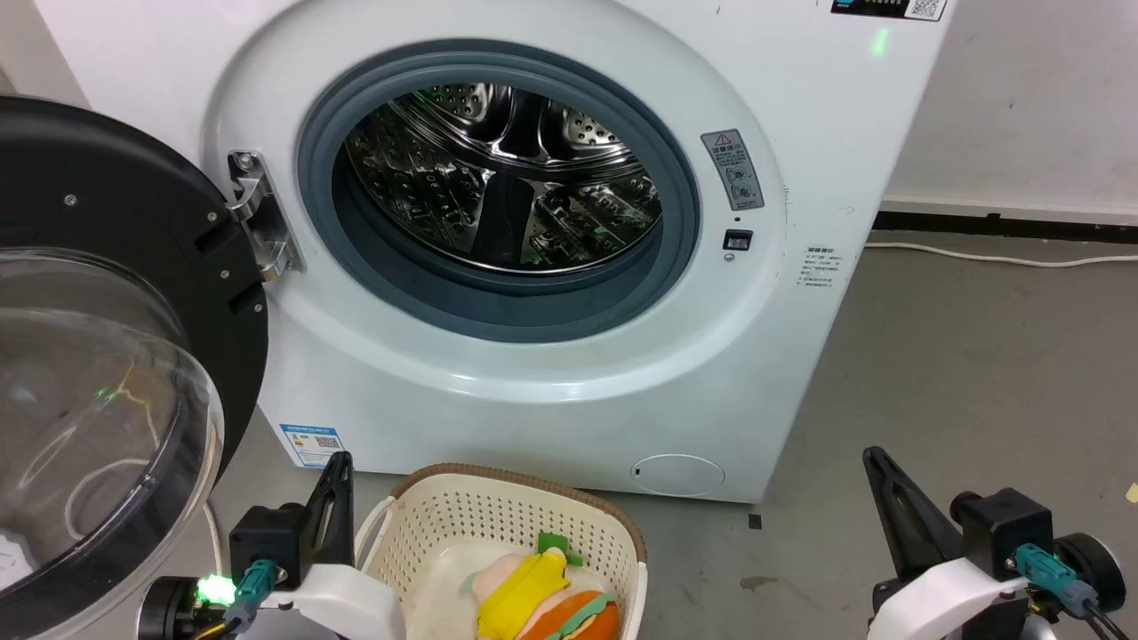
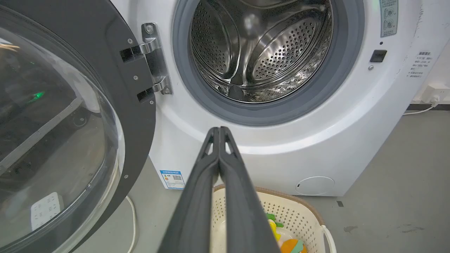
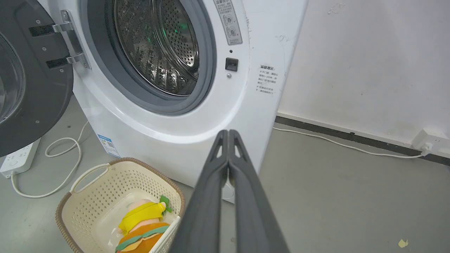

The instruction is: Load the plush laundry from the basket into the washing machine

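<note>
We had the washing machine (image 1: 551, 391) door (image 1: 116, 356) swung open at 9 o'clock, its drum (image 1: 498, 178) showing bare steel, and grey floor (image 1: 960, 373) at 3 o'clock. The plush laundry (image 1: 533, 596) lay in the basket (image 1: 498, 511) at 6 o'clock, near the machine's front. Both left gripper (image 2: 219, 129) and right gripper (image 3: 228, 132) had fingers pressed together.

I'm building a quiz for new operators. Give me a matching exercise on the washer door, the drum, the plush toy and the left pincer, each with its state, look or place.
Things:
1. washer door
2. drum
3. plush toy
4. left pincer

States:
A. shut
B. swung open
C. shiny steel
D. lying in the basket

Pairs: 1-B, 2-C, 3-D, 4-A
</note>
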Controlling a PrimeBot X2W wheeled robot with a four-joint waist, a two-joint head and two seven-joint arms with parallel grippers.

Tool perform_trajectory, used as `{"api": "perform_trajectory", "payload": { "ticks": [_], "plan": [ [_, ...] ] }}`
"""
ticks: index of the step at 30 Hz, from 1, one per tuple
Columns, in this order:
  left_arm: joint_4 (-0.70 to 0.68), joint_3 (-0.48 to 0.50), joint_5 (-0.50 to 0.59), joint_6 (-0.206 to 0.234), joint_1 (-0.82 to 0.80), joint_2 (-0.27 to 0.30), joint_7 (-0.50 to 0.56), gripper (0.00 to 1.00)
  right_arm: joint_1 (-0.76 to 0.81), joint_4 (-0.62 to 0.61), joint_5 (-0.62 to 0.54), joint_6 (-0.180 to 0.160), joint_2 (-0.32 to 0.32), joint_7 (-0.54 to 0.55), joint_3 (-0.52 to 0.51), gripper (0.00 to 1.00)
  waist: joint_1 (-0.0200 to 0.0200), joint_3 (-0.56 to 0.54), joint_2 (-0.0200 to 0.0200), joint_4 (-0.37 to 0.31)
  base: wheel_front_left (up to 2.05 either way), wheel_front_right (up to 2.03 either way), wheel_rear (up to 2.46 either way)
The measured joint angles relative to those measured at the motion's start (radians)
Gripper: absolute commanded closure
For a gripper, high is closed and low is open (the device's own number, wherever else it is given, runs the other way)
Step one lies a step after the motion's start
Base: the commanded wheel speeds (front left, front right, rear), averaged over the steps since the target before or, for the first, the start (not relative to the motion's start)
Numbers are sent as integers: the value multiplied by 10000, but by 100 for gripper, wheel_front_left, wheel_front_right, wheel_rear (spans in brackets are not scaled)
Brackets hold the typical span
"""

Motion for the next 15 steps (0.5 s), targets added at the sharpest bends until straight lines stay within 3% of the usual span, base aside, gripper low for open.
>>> {"api": "perform_trajectory", "payload": {
  "ticks": [8, 9, 15],
  "plan": [
    [0, -2, 0, -2, 0, 0, 0, 100, 0, 0, 0, 0, 0, 0, -2, 100, 0, 0, 0, 0, 0, 0, 0],
    [2, 2, -2, 2, 2, 0, -2, 0, 1, 2, 4, 0, 0, 0, 0, 0, 1, 0, 0, 0, 0, 0, 0],
    [8, -23, -2, 2, 8, 0, -6, 0, 4, 10, 29, 0, 0, -8, -4, 0, 0, 5, 0, 2, 0, 0, 0]
  ]
}}
